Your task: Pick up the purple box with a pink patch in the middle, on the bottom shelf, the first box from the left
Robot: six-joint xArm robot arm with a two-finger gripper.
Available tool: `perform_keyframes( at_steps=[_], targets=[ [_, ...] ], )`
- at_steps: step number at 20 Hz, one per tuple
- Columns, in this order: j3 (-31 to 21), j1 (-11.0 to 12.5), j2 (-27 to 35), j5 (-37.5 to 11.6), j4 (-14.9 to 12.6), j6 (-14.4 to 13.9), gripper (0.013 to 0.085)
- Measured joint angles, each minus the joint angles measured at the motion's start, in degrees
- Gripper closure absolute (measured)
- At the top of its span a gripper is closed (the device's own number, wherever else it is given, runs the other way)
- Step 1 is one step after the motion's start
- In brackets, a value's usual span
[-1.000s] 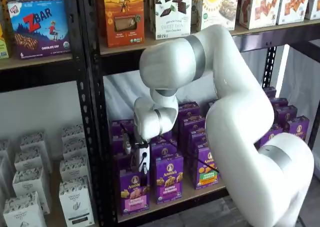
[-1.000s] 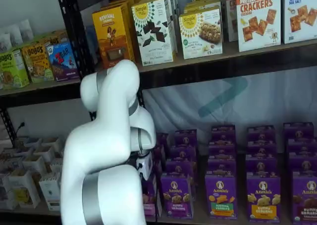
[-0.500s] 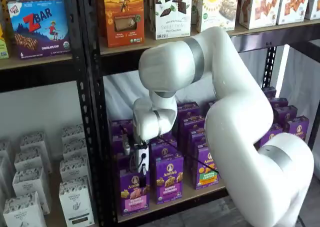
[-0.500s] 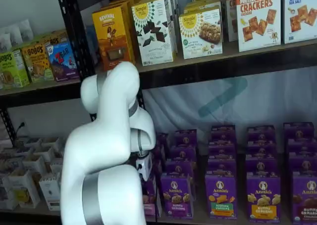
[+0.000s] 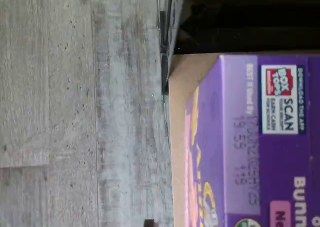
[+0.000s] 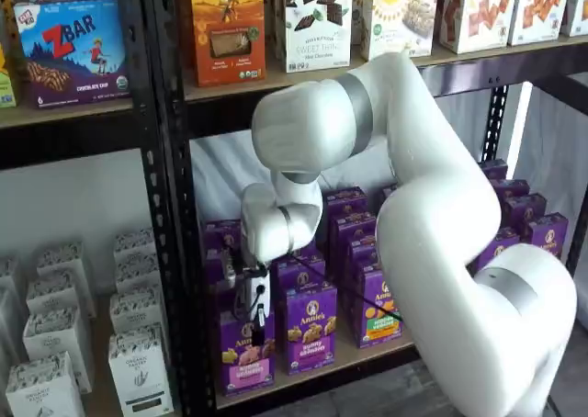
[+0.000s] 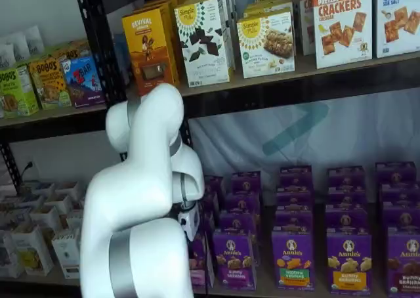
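Gripper point(image 6: 255, 318) mine, right at the purple box point(image 6: 245, 351) on the bottom shelf point(image 6: 367, 351); finger spread cannot be told.

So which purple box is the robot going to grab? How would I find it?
Look at the bottom shelf, the tan board under the white arm. The purple box stands at the front, right at the gripper. Its middle label is pink; the neighbouring box lacks that pink patch.
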State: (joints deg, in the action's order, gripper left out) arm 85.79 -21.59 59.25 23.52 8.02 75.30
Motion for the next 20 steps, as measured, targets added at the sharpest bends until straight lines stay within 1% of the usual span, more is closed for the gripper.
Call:
perform_keyframes(
  at_steps=[2, 7, 8, 9, 10, 11, 12, 13, 14, 15, 16, 20],
  targets=[
    [0.23, -0.18, 0.23, -0.12, -0.32, -0.47, 0.0370],
    [0.60, -0.48, 0.74, -0.60, -1.20, -1.56, 0.0370],
    [0.77, -0.53, 0.88, -0.53, -1.27, -1.68, 0.0410],
    [0.86, -0.56, 0.95, -0.46, -1.29, -1.71, 0.0410],
    [0.97, -0.59, 1.03, -0.38, -1.18, -1.66, 0.0450],
    [1.07, -0.63, 1.11, -0.36, -1.14, -1.66, 0.0450],
    [1.15, -0.66, 1.18, -0.35, -1.20, -1.74, 0.0490],
    [1.22, -0.67, 1.24, -0.35, -1.26, -1.81, 0.0490],
    [1.30, -0.68, 1.31, -0.37, -1.30, -1.87, 0.0530],
    [1.35, -0.69, 1.35, -0.39, -1.38, -1.94, 0.0530],
    [1.38, -0.69, 1.38, -0.45, -1.43, -1.99, 0.0570],
    [1.47, -0.67, 1.44, -0.46, -1.98, -2.45, 0.0570]
  ],
)
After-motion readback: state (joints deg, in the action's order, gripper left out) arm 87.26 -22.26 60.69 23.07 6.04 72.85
